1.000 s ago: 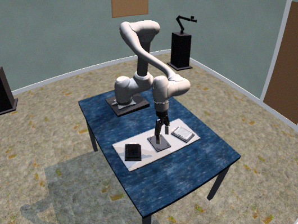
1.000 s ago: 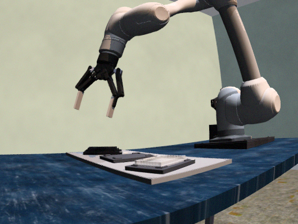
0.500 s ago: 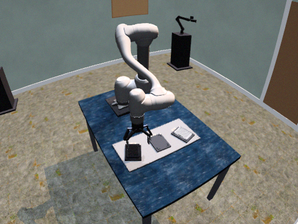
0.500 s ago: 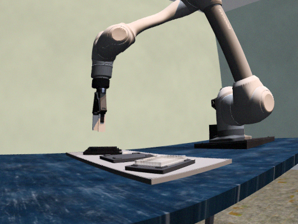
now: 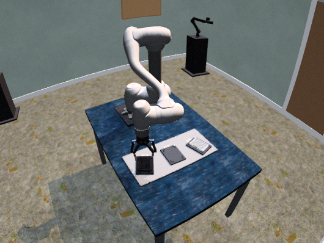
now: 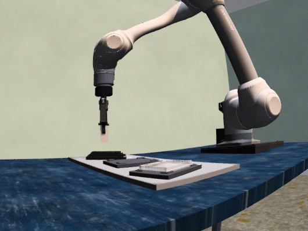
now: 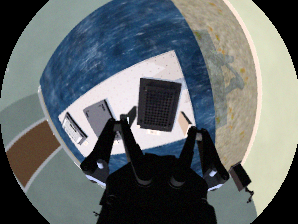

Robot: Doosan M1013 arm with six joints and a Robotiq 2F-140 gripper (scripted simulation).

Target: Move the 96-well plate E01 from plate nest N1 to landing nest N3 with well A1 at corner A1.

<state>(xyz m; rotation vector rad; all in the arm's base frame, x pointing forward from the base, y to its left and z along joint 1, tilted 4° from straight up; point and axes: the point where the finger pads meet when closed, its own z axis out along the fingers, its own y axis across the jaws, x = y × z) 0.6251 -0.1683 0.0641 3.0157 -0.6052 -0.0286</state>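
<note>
Labels: nest names and plate IDs were too small to read.
Gripper (image 5: 143, 151): fingers apart, holding nothing, above the dark plate (image 5: 144, 164).
Surface: blue table (image 5: 195, 195), gray mat (image 5: 159, 178) near its front edge.
Room: speckled floor (image 5: 55, 146).

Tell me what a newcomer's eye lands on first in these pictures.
First the big white arm, bent over the blue table with its pincer hanging above the dark plate at the left end of the pale mat, fingers partly closed around nothing. Next, the clear plate at the mat's right end, and the bare dark nest between them.
</note>
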